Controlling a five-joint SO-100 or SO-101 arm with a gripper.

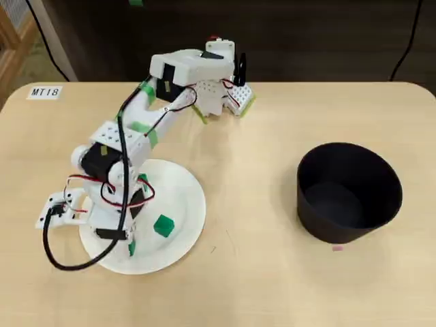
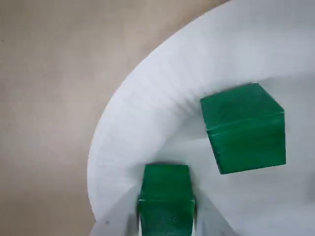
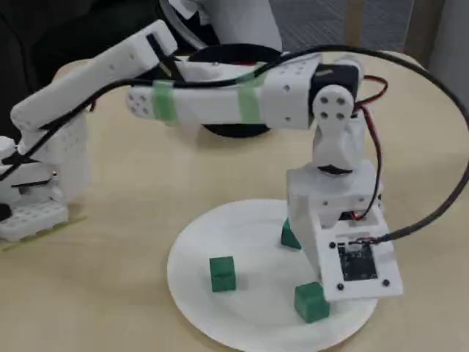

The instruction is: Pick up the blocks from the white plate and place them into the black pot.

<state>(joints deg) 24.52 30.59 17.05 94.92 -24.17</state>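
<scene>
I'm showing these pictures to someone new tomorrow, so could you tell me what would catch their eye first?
Probably the white arm bent down over the white plate at the left of the table in the overhead view, its gripper closed on a bright green block near the plate's rim. Another green block lies loose beside it, and the big black pot stands apart at the right.

Bare surface [image 1: 259,204] lies open between the white plate [image 1: 194,204] and the black pot [image 1: 349,192]. The pot's mouth is clear. On the plate, a loose block [image 2: 243,129] sits near the tool [image 2: 166,216].
</scene>
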